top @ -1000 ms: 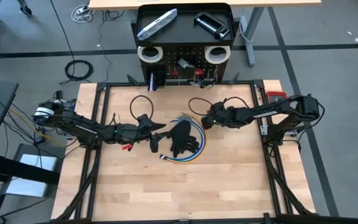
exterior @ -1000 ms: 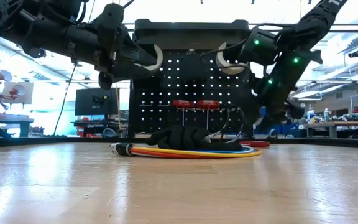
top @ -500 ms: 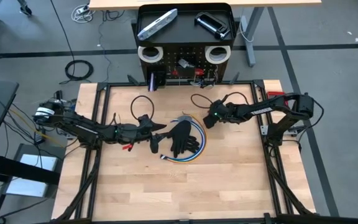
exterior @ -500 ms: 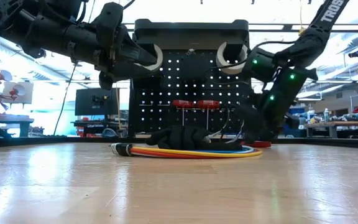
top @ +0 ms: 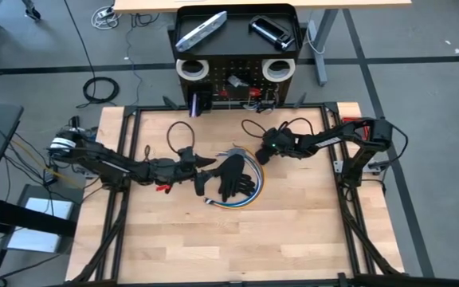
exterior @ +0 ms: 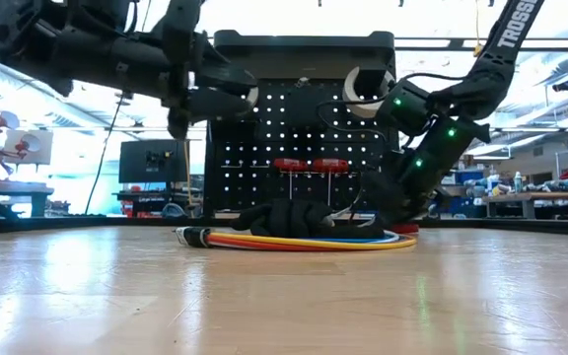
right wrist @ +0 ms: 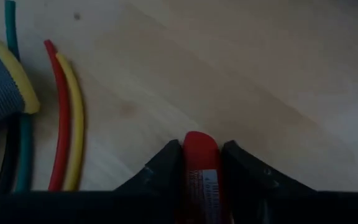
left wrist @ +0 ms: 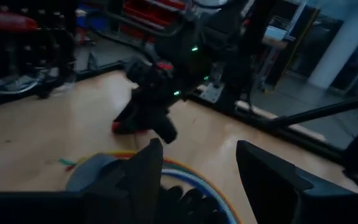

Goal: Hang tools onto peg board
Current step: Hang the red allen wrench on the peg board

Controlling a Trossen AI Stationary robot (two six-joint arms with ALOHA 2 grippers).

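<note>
A red-handled tool (right wrist: pixel 201 163) lies on the wooden table beside a coil of coloured wires (exterior: pixel 294 240) and a black glove (top: pixel 233 177). My right gripper (top: pixel 260 155) is down at the table, shut on the tool. My left gripper (left wrist: pixel 197 180) hovers open and level above the table on the glove's left side (top: pixel 203 177), touching nothing. At the table's far edge stands the black peg board (exterior: pixel 304 128). Two white tape rolls (top: pixel 191 68) and small red-handled tools (exterior: pixel 309 165) hang on it. A silver flat bar (top: pixel 202 32) and a black clamp (top: pixel 272 30) lie on its tray top. My right gripper pinches the red handle (right wrist: pixel 201 155) between its two fingers, one on each side, and the rounded end pokes out past the fingertips (right wrist: pixel 166 163). The fingers slant down from the table's right side and lie along the handle. The tool (exterior: pixel 402 228) rests on the table.
Black cables loop out from my arms above the table. The black metal frame rails (top: pixel 126 151) run along the table's left and right sides. Bare wood fills the near half (top: pixel 237 239).
My right gripper has sunk toward the table and drawn a little toward the table's left, down onto the red-handled tool beside the wire coil, and its wrist has rolled. The tool, the glove and the wires lie where they were.
</note>
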